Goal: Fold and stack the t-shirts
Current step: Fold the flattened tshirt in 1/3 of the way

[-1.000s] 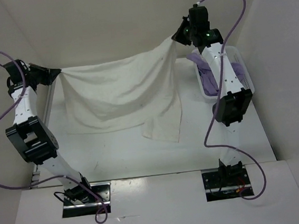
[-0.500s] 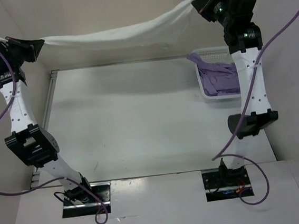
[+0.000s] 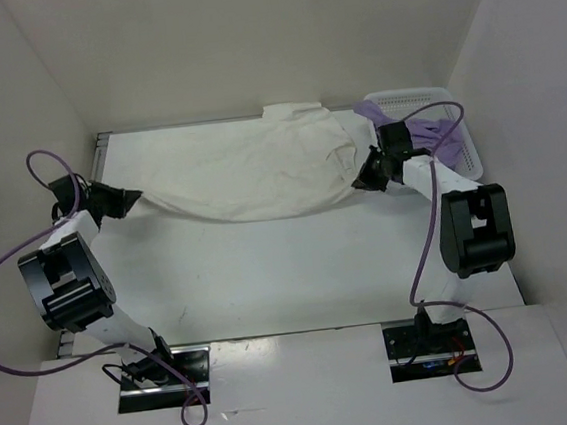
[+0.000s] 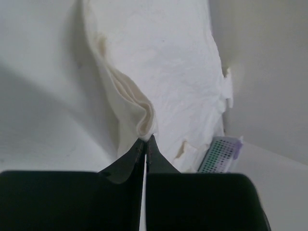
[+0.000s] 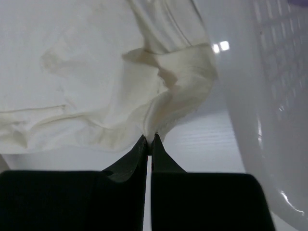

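A white t-shirt (image 3: pixel 249 171) lies spread across the far half of the table, sagging between the two grippers. My left gripper (image 3: pixel 132 199) is shut on its left edge, low over the table; in the left wrist view the cloth (image 4: pixel 159 72) bunches at the fingertips (image 4: pixel 146 139). My right gripper (image 3: pixel 361 179) is shut on its right edge beside the basket; the right wrist view shows the cloth (image 5: pixel 120 91) pinched at the tips (image 5: pixel 149 139). A purple t-shirt (image 3: pixel 427 136) lies in the white basket (image 3: pixel 463 145).
The white basket stands at the far right by the side wall; its wall fills the right side of the right wrist view (image 5: pixel 269 96) and shows small in the left wrist view (image 4: pixel 219 154). Walls enclose the table on three sides. Purple cables loop from both arms.
Both grippers have swung down from high near the back wall to table level, still holding the shirt. The shirt went from stretched in the air to lying on the table.
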`<action>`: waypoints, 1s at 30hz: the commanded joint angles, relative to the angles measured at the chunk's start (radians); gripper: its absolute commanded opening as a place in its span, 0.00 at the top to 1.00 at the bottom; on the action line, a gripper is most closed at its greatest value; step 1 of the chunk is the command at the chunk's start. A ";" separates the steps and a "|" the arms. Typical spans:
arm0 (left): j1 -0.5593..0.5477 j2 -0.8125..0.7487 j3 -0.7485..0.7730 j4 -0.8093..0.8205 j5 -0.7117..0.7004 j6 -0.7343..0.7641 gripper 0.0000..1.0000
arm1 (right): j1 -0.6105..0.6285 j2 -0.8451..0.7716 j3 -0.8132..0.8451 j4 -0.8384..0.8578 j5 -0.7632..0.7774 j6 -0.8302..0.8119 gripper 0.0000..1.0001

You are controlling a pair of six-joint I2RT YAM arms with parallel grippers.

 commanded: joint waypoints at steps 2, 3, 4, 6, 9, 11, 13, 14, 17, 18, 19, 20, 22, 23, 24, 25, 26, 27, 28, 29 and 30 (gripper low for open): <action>0.007 -0.002 -0.096 0.092 -0.060 0.128 1.00 | -0.006 -0.047 -0.074 0.082 0.026 -0.030 1.00; 0.007 -0.002 -0.113 0.080 -0.072 0.139 1.00 | -0.006 -0.047 -0.091 0.068 0.026 -0.030 1.00; 0.007 -0.002 -0.122 0.055 -0.081 0.151 1.00 | -0.006 -0.062 -0.120 0.045 0.035 -0.039 1.00; 0.007 -0.012 -0.133 0.006 -0.102 0.189 1.00 | -0.006 -0.082 -0.130 0.008 0.059 -0.053 1.00; 0.016 -0.026 -0.159 -0.053 -0.124 0.214 1.00 | -0.006 -0.107 -0.183 -0.051 0.070 -0.071 1.00; 0.040 -0.057 -0.182 -0.089 -0.136 0.214 0.99 | -0.006 -0.121 -0.199 -0.109 0.083 -0.082 1.00; 0.080 -0.071 -0.220 -0.158 -0.164 0.225 0.98 | -0.018 -0.156 -0.222 -0.140 0.083 -0.082 0.98; 0.100 -0.089 -0.234 -0.205 -0.178 0.225 0.98 | -0.044 -0.167 -0.235 -0.171 0.068 -0.082 0.98; 0.158 -0.147 -0.294 -0.247 -0.193 0.243 0.98 | -0.053 -0.223 -0.263 -0.208 0.038 -0.082 0.98; 0.183 -0.163 -0.294 -0.291 -0.204 0.243 0.98 | -0.053 -0.239 -0.263 -0.222 0.020 -0.069 0.97; 0.183 -0.190 -0.303 -0.313 -0.213 0.266 0.97 | -0.053 -0.251 -0.263 -0.243 0.006 -0.056 0.97; 0.183 -0.206 -0.303 -0.334 -0.239 0.266 0.97 | -0.053 -0.260 -0.272 -0.255 0.006 -0.056 0.97; 0.194 -0.256 -0.335 -0.373 -0.268 0.279 0.95 | -0.053 -0.282 -0.283 -0.281 -0.021 -0.044 0.97; 0.194 -0.272 -0.336 -0.383 -0.299 0.289 0.95 | -0.053 -0.282 -0.283 -0.294 -0.022 -0.032 0.97; 0.194 -0.287 -0.348 -0.414 -0.320 0.304 0.95 | -0.053 -0.291 -0.283 -0.303 -0.031 -0.032 0.97; 0.194 -0.313 -0.348 -0.429 -0.340 0.305 0.95 | -0.053 -0.306 -0.295 -0.326 -0.031 -0.032 0.97; 0.194 -0.327 -0.348 -0.448 -0.340 0.305 0.95 | -0.053 -0.316 -0.295 -0.335 -0.031 -0.023 0.97; 0.194 -0.336 -0.348 -0.459 -0.321 0.288 0.95 | -0.053 -0.340 -0.304 -0.335 -0.031 -0.012 0.96; 0.194 -0.350 -0.348 -0.474 -0.305 0.276 0.92 | -0.053 -0.352 -0.317 -0.351 -0.041 -0.012 0.96; 0.194 -0.350 -0.348 -0.486 -0.284 0.263 0.88 | -0.041 -0.363 -0.326 -0.370 -0.042 -0.012 0.96; 0.194 -0.377 -0.348 -0.497 -0.268 0.263 0.74 | -0.041 -0.383 -0.340 -0.384 -0.051 -0.003 0.94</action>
